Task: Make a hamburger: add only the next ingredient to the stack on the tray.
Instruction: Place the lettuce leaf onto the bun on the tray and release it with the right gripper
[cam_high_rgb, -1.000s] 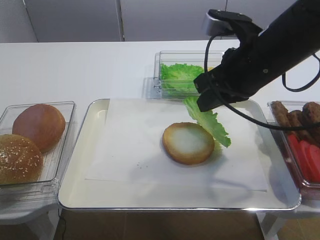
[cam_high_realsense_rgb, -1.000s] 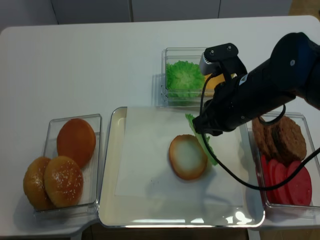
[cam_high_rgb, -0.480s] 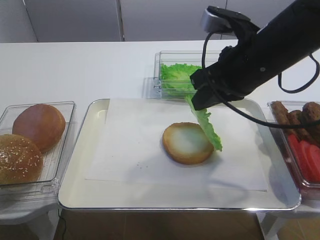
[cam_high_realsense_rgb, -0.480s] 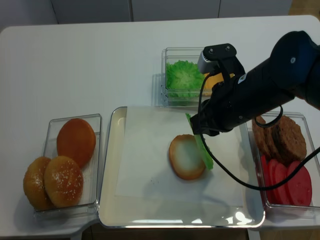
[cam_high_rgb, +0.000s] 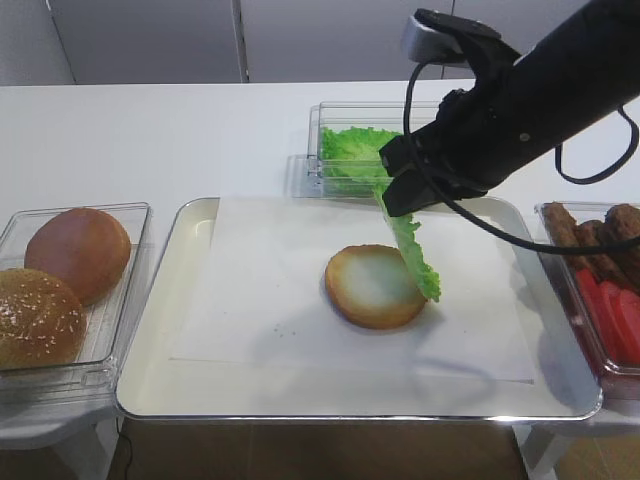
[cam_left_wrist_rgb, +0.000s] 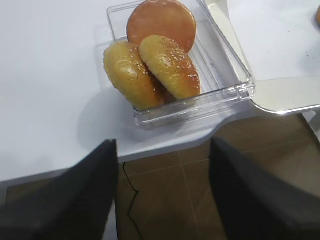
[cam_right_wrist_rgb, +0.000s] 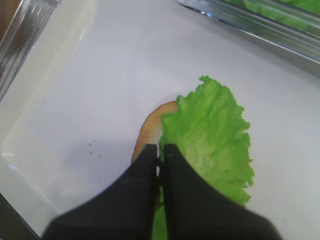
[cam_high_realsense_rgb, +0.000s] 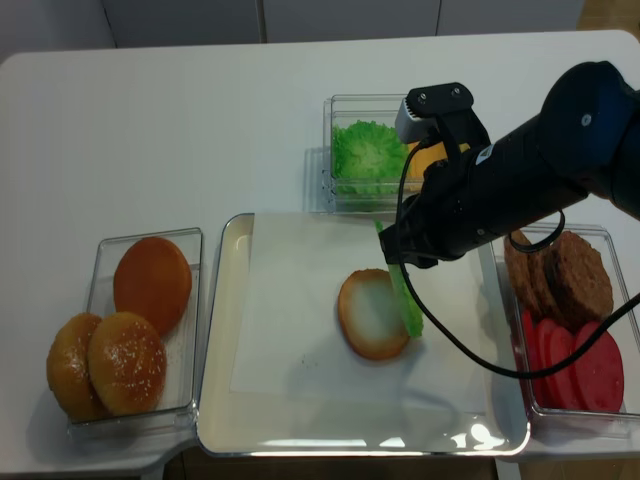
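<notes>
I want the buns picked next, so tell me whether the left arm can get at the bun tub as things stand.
Probably yes. The left end effector hangs open beside the bun tub, whose top is uncovered, and nothing lies between them. The right end effector, shut on the lettuce leaf, works far off.

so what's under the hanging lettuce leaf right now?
The lettuce leaf, pinched in the right gripper, hangs over the bun half. Only the bun's left part shows in the wrist view; its right side and the paper beneath are covered.
</notes>
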